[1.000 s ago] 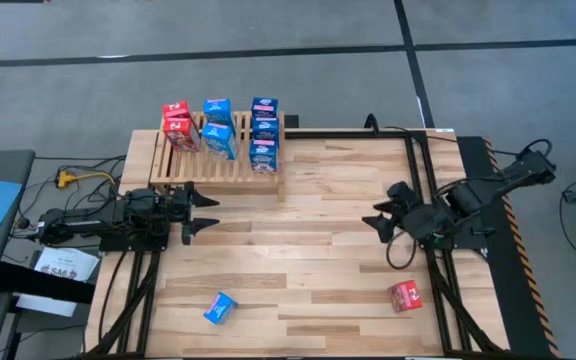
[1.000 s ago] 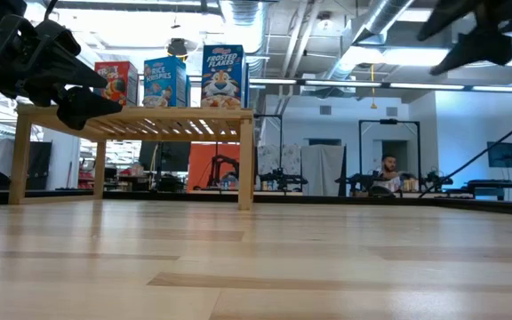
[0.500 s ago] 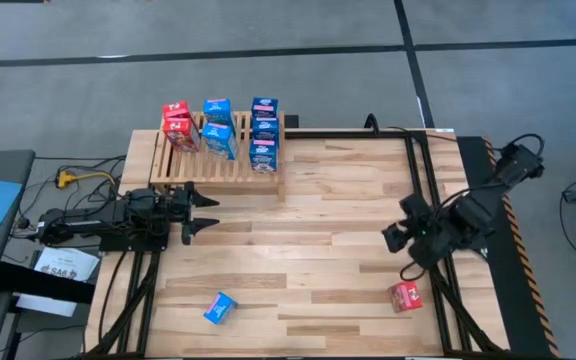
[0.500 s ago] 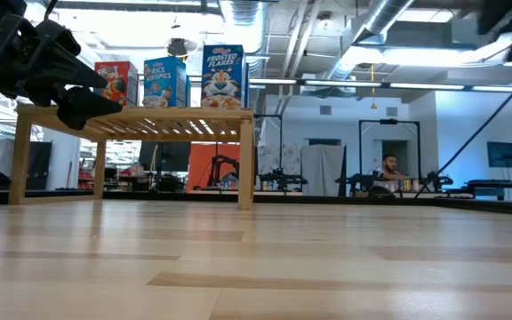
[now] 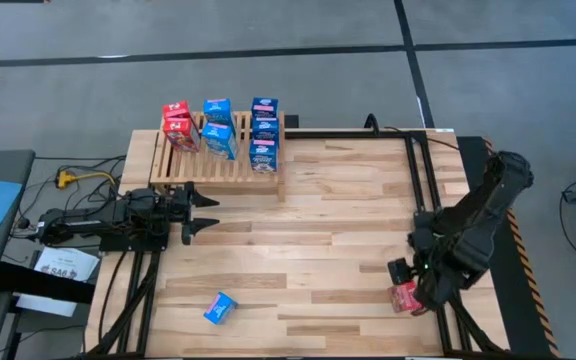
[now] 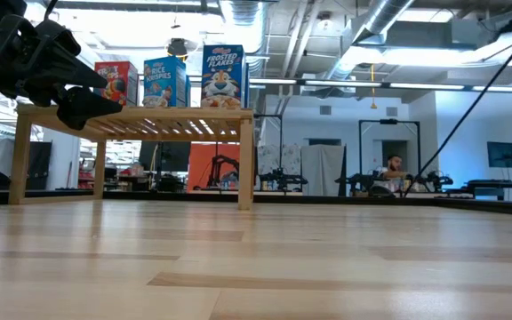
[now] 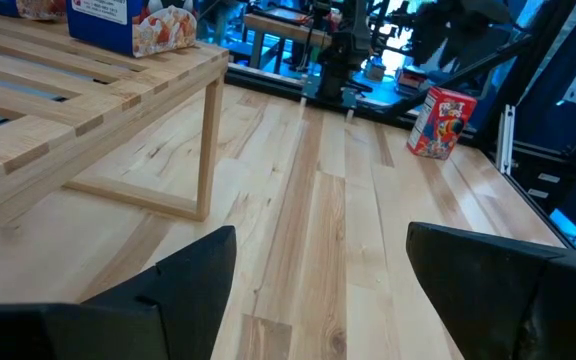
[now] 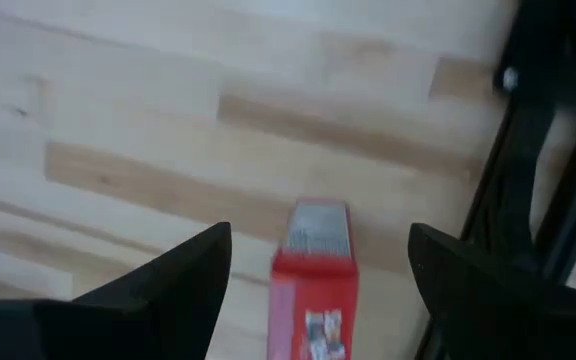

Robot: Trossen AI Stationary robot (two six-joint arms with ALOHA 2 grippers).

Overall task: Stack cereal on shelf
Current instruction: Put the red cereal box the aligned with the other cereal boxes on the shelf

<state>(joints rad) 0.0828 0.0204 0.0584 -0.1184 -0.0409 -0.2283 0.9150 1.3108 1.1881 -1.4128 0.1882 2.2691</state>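
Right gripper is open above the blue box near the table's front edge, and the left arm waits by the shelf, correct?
Not quite: the open right gripper is above the red cereal box, as the right wrist view shows. The blue box lies apart, toward the left. The left gripper does wait by the shelf.

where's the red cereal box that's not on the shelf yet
In the high view the red cereal box stands on the table's near right, directly under the right gripper, whose open jaws straddle it from above.

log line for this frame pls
right gripper: open, above red box | left gripper: open, idle by shelf | blue box: on table
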